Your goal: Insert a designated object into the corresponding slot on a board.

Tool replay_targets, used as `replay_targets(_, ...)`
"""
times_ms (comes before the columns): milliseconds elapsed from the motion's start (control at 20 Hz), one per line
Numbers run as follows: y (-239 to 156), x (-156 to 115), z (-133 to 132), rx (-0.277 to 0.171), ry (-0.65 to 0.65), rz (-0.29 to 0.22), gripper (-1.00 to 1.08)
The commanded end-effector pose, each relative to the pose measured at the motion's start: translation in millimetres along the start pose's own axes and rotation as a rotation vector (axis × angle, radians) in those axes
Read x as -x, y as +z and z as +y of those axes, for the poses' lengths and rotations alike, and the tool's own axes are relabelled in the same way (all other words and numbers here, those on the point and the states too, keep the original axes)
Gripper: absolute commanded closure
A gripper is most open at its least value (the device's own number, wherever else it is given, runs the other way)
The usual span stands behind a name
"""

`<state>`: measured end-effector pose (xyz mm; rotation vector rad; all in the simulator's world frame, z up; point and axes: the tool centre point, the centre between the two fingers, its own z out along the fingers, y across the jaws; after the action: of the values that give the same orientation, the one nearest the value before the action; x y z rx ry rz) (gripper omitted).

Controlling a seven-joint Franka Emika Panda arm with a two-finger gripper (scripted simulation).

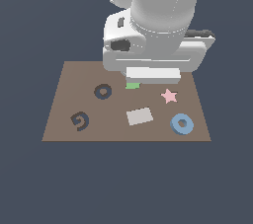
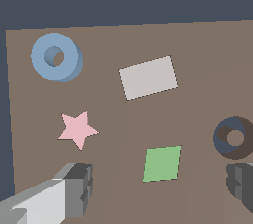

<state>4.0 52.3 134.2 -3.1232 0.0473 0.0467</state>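
My pincer hangs spread wide and empty over the far middle of the board, its two fingers standing either side of a green square with nothing between them. The board lies flat on a plain dark ground, and all its pieces sit well inside its edges. The blue ring rests near the board's near corner on the exterior view's right, close to both edges there but with bare brown around it on every side. It is a thick, pale blue doughnut lying flat, its round hole showing the board beneath. A grey rectangle lies between the ring and the board's middle, and a pink star sits just beyond the ring. The ring-shaped slot, dark navy with a brown centre, lies well apart, left of centre, and a dark spiral mark sits nearer the left edge.
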Motion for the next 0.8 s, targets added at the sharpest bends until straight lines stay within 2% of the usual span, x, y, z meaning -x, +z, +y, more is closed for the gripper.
replay_targets(0,8.8,-8.2,-12.2,0.001,0.010,0.003,-0.92)
replay_targets(750,65.8,-72.8,-88.6,0.012,0.081,0.024,-0.92)
